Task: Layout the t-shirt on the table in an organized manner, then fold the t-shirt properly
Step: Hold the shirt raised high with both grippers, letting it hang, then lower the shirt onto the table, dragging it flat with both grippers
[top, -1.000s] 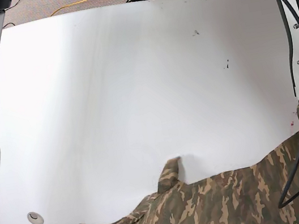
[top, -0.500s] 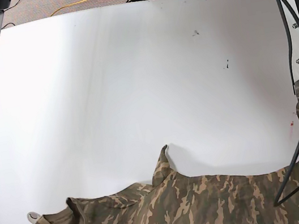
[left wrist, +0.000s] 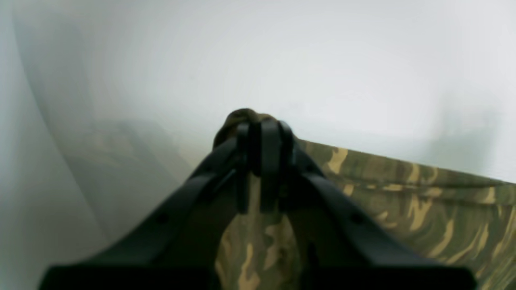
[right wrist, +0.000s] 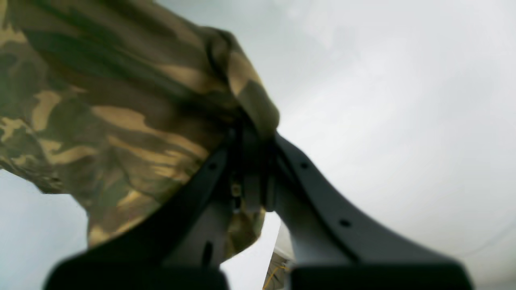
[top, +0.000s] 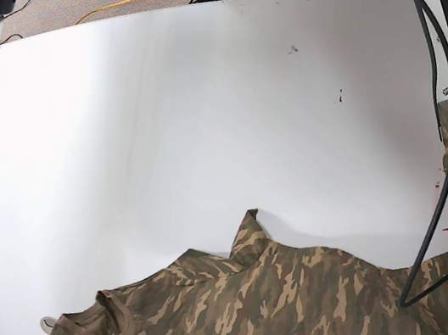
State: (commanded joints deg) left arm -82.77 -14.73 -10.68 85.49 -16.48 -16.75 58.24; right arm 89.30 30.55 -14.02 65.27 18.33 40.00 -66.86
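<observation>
The t-shirt [top: 256,308] is spread along the near edge of the table [top: 199,120], filling the base view from about 7 o'clock round to 5 o'clock. Its round collar sits at 7 o'clock, lying flat on the cloth, and one small peak of fabric pokes up toward the middle of the table at roughly 6 o'clock. The rest of the white top, from 9 o'clock over 12 to 3, shows only a couple of small dark specks toward 1 and 2 o'clock. A bit of red marking shows at the 4 o'clock edge, beside the cloth.

From the left wrist camera, the left gripper [left wrist: 260,133] has its two black fingers pressed together with a bunched knot of camouflage cloth pinched at the tips. The shirt runs off from there toward 4 o'clock in a taut sheet, with a hemmed edge along its top. The white table lies blurred behind.

From the right wrist camera, the right gripper [right wrist: 252,133] is likewise closed tight on the shirt, a folded hem wedged between its fingers. The fabric drapes away from the tips toward 9 and 10 o'clock, hanging in loose folds. In the base view neither gripper's tips can be made out; only dark arm sections show at 9 and 3 o'clock, with black cables crossing the cloth at 4 o'clock.
</observation>
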